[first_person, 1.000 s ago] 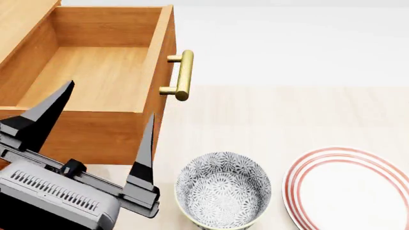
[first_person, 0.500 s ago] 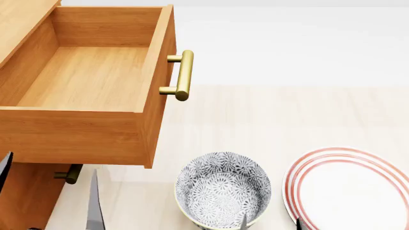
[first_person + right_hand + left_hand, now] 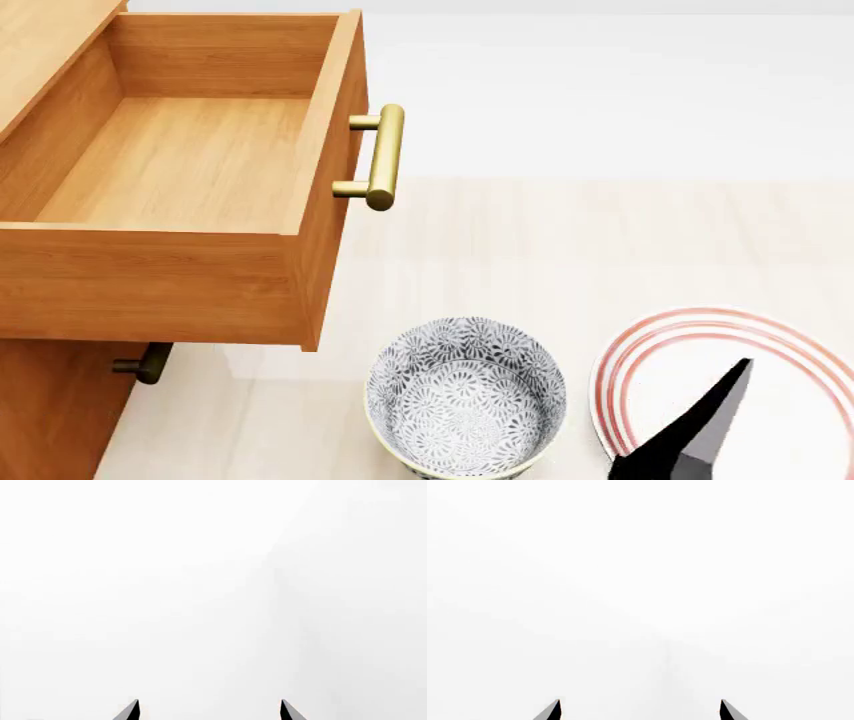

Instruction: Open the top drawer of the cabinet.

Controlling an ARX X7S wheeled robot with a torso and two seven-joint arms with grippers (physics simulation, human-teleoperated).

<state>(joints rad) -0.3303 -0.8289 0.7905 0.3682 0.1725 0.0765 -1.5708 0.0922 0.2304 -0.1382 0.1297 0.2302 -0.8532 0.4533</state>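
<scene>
On pale wood floor (image 3: 561, 240) – bowl (image 3: 465, 405), plate (image 3: 747, 390)

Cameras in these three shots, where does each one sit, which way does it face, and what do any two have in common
Head view: on the robot's head, looking forward and down at the pulled-out top drawer of the cabinet, a patterned bowl and a striped plate; one dark finger of the right gripper shows.
Left wrist view: near the left gripper, facing blank white; only two fingertips show, apart.
Right wrist view: near the right gripper, facing blank white; two fingertips, apart.
Shared: both wrist views show only white; the right gripper appears in head and right wrist views.
</scene>
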